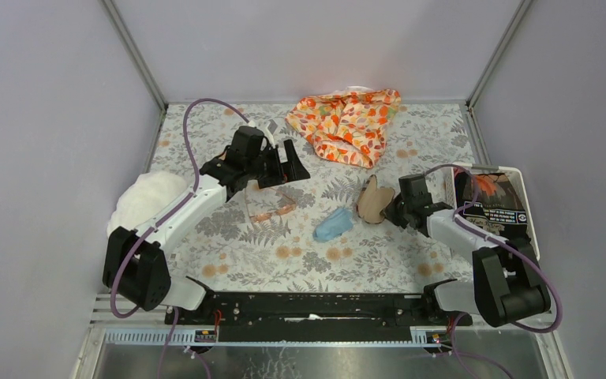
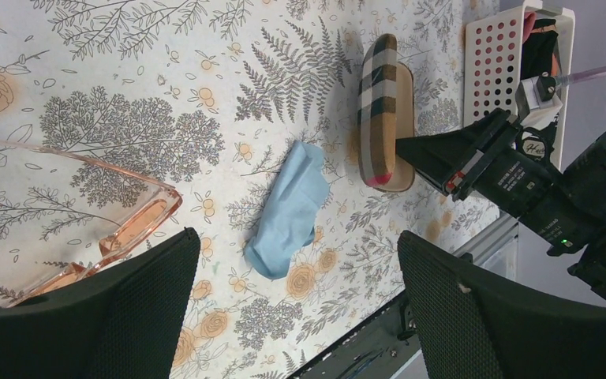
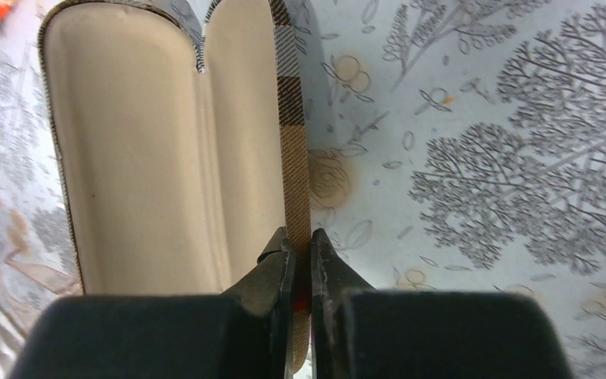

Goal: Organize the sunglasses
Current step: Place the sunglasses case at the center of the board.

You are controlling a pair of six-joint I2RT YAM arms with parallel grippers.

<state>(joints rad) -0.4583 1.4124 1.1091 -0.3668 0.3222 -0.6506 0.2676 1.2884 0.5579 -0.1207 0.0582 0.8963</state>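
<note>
Top view first. The left hand [image 1: 290, 164] hangs spread wide and released over the upper centre-left of the counter [image 1: 410, 260]. The sunglasses [image 1: 272, 209] lie flat on the floral print just below it in the frame. Right of centre, the right hand [image 1: 394, 209] is at the plaid glasses case [image 1: 374, 201], and the blue cloth [image 1: 333, 225] lies between glasses and case.

Over to the left wrist view: the fingers [image 2: 126, 316] are apart with nothing between them. The sunglasses [image 2: 138, 217] sit at the left edge, partly behind one finger rather than in the gap. That's the danger as we read it. If the hand closes from this line, a pad may clip the thin frame and skid it across the counter, or catch only a slim arm.

Right wrist view now: the right hand [image 3: 301, 245] is clenched on the plaid side wall of the plaid glasses case [image 3: 142, 150], which lies open with its beige lining showing. It's a thin-edge pinch, so we judge the case could pivot or slip once anything presses into it. The blue cloth in the path could also get dragged along.
</note>
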